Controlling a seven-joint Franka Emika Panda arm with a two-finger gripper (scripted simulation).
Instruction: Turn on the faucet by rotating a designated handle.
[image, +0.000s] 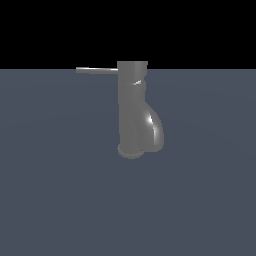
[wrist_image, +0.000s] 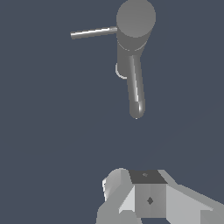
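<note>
The faucet (image: 134, 115) is a glossy dark grey upright cylinder with a bulging spout and a round base, standing mid-scene in the exterior view. Its handle (image: 97, 70), a thin light-grey rod, sticks out level from the top toward the exterior view's left. The wrist view looks down on the faucet (wrist_image: 134, 26), its spout, and the handle (wrist_image: 93, 33). My gripper (wrist_image: 140, 183) shows only in the wrist view, well away from the faucet and touching nothing. Its fingers sit together with no gap and hold nothing. It is out of the exterior view.
A flat blue-grey floor (image: 60, 190) surrounds the faucet on all sides. Beyond it the background is black.
</note>
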